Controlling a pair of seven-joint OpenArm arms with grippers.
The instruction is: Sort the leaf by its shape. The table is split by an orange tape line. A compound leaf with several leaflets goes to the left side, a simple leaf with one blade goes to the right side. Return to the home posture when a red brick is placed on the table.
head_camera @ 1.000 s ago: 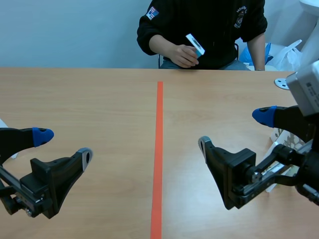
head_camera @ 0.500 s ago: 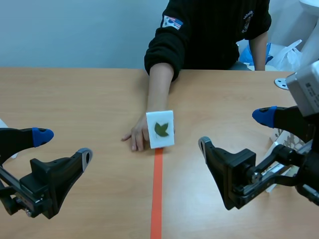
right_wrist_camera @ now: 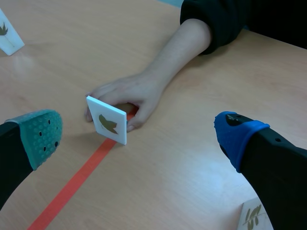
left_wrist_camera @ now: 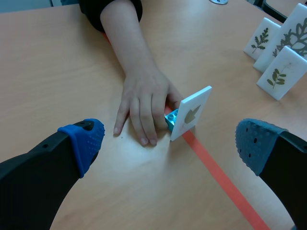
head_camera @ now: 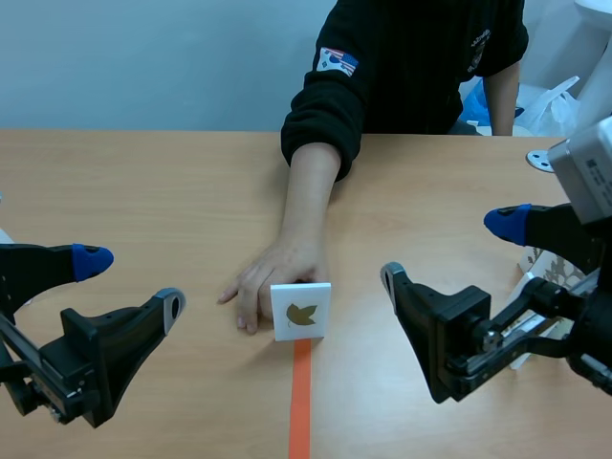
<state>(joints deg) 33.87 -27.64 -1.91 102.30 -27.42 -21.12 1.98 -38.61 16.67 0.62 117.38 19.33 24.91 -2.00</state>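
Leaf card (head_camera: 301, 311): white, upright, stands on the orange tape line (head_camera: 300, 411), at the middle of the table (head_camera: 143, 191). It sits about level with the grippers and between them, touching neither. Its printed leaf is olive-brown and looks like 1 lobed blade. In the left wrist view a small teal block (left_wrist_camera: 171, 118) sits at the card's back, at its base.

Person's hand (head_camera: 273, 279): comes from across the table in a black sleeve (head_camera: 325, 105), fingers on the table. It is right behind the card and touching its back side.

Left gripper (head_camera: 129, 282): low at the near left, wide open with nothing between its fingers. 1 blue pad and 1 grey pad show. It is well apart from the card, on the left side of the tape.

Right gripper (head_camera: 448, 249): low at the near right, also spread wide and holding nothing. It is on the right side of the tape, near the card but not touching.

Other stuff: 3 more white leaf cards (left_wrist_camera: 279, 73) stand in a cluster on the right side of the table, seen in the left wrist view. 1 small card (right_wrist_camera: 7, 32) stands far off on the left side, seen in the right wrist view. 1 card (right_wrist_camera: 252, 216) lies by the right gripper's blue-padded finger.
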